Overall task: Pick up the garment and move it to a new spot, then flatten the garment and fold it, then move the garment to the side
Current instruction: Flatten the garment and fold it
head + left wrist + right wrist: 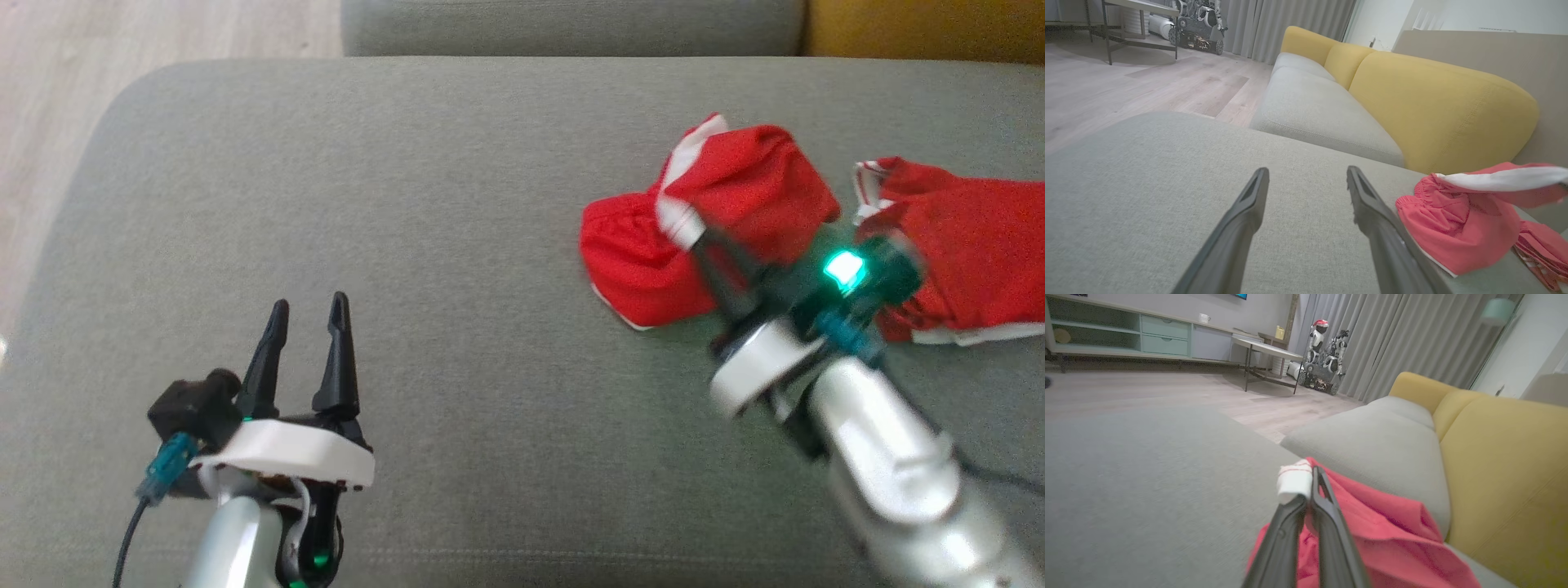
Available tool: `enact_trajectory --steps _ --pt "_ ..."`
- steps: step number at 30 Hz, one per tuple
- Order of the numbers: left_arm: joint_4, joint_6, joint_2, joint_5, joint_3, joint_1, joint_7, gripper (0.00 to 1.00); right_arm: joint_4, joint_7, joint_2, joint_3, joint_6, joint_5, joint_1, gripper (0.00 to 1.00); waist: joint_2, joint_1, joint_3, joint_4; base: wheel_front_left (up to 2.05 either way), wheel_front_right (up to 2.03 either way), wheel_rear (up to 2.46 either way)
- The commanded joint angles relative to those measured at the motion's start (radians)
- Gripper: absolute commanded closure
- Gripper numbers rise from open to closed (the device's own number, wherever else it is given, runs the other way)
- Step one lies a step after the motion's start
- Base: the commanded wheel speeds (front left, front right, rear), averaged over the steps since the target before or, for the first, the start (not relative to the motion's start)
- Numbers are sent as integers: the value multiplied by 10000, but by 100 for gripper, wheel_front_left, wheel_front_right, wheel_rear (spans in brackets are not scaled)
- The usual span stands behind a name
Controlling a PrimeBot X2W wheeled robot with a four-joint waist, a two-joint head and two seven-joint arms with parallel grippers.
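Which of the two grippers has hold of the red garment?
The right gripper, shut on the garment at its white trim; the left gripper stands open over the cushion, apart from the cloth.

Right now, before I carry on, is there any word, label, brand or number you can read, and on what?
None can be read.
The red garment shows plain red cloth with white trim, no print or tag lettering visible.
The grey cushion is blank.
Items on the far cabinet are too small to read.

Bare cushion (424, 245) left of garment (735, 204)
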Motion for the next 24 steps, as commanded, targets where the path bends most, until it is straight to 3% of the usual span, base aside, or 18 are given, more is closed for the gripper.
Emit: enact_trajectory --steps 1,11,18,24 --pt "-356 9 76 33 397 -214 -122 0 -894 257 157 444 -9 423 214 100 0 0 -114 -297 0 0 0" --pt "-317 -71 76 162 514 -185 -122 0 -2904 2423 114 1452 -9 1902 2886 100 0 0 -238 -1126 0 0 0" --pt "-167 -201 76 340 475 -360 -122 0 -3447 4129 -687 2247 -9 2949 4080 100 0 0 -55 -1786 0 0 0" --pt "-20 -286 76 417 410 -604 -122 0 -3241 4839 -1276 2212 -9 2964 4268 100 0 0 56 -2009 0 0 0"
